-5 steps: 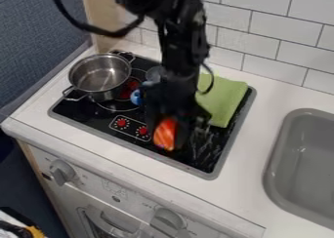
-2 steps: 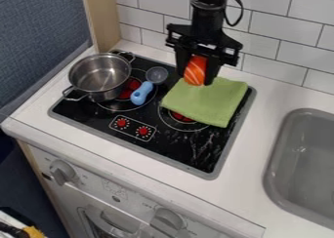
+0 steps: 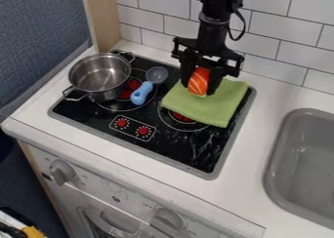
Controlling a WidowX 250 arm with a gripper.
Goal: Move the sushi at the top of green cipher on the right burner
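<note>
Camera view: tool [image 3: 198, 89] holds sushi [image 3: 199, 79]; white panel [image 3: 94, 181] bears illegible print [image 3: 114, 188].

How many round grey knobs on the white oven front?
2. One grey knob near the left end of the white front panel, another further right, near the bottom edge. Others may be cut off below.

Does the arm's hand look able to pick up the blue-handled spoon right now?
Probably not yet: the hand is closed on the sushi at the green cloth and would likely need to release it first. The spoon lies uncovered beside the pot, so access from above looks free.
</note>
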